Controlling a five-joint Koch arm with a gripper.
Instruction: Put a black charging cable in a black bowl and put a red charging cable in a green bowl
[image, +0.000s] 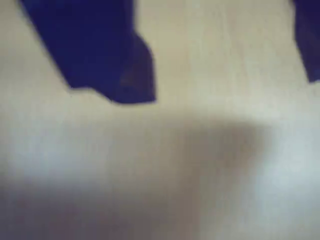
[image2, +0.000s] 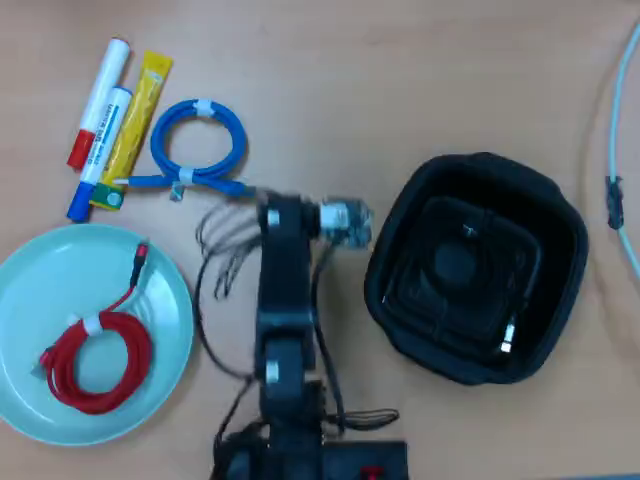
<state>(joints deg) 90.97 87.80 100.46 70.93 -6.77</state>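
Overhead view: red charging cable (image2: 95, 355) is lying coiled inside the green bowl (image2: 35, 275), near left, its plug tail pointing up toward the far rim. Black charging cable (image2: 465, 280) is sitting inside the black bowl (image2: 400, 210), right of the arm; silvery tips are showing. A blue coiled cable (image2: 200, 145) and markers (image2: 95, 110) are lying at far left. Wrist view: gripper (image: 225, 85) is hovering over bare table (image: 210, 60), blue jaws spread wide, holding nothing.
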